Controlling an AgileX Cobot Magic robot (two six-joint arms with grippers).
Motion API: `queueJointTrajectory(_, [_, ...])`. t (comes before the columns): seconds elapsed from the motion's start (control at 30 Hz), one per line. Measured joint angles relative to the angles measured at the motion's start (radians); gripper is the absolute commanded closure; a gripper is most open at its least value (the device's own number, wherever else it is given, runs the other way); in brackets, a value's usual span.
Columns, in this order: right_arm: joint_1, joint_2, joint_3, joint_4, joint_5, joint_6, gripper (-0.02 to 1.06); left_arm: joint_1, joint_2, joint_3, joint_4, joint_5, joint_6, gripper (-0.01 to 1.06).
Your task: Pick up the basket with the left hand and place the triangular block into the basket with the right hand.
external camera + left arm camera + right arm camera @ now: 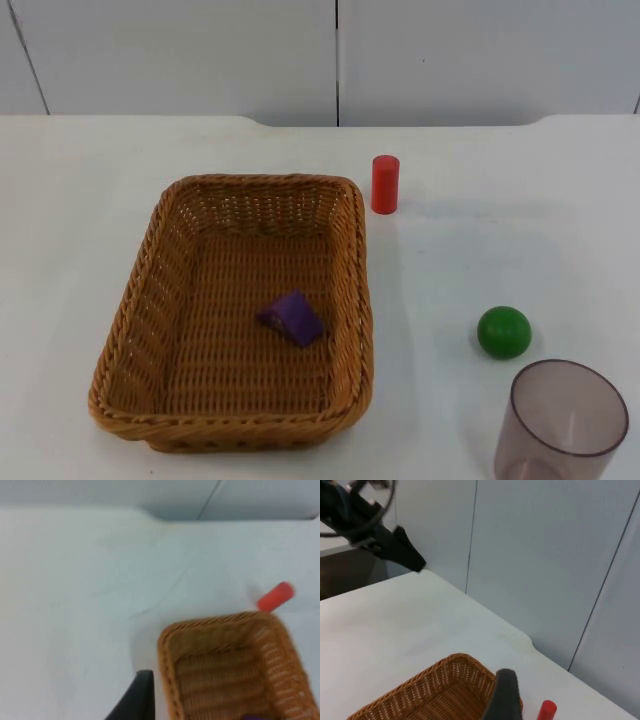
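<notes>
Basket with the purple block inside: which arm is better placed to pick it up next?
Probably left. The left gripper's fingertip hangs well away from the basket rim, but the basket sits on the table's left half, purple triangular block already inside. The right wrist view looks from farther off.

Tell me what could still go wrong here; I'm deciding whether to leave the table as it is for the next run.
1. The purple triangular block lies loose on the floor of the wicker basket; lifting or tilting the basket could slide it about.
2. The red cylinder stands upright just off the basket's far right corner, so a shifted basket might topple it.
3. The green ball sits free near the tinted cup and could roll if bumped.
</notes>
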Motion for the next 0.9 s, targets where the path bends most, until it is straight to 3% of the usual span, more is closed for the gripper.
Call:
queueJointTrajectory(0.27, [0.0,0.0,0.0,-0.002,0.0,0.0,0.4,-0.02,-0.197,0.034,0.028,0.031,0.0,0.0])
queueJointTrajectory(0.57, [0.0,-0.059,0.109,-0.002,-0.013,0.005,0.4,-0.179,-0.495,0.251,0.062,-0.077,0.016,0.0])
queueJointTrajectory(0.9, [0.0,-0.245,0.274,-0.002,-0.02,0.021,0.4,-0.192,-0.777,0.467,0.103,-0.123,-0.011,0.0])
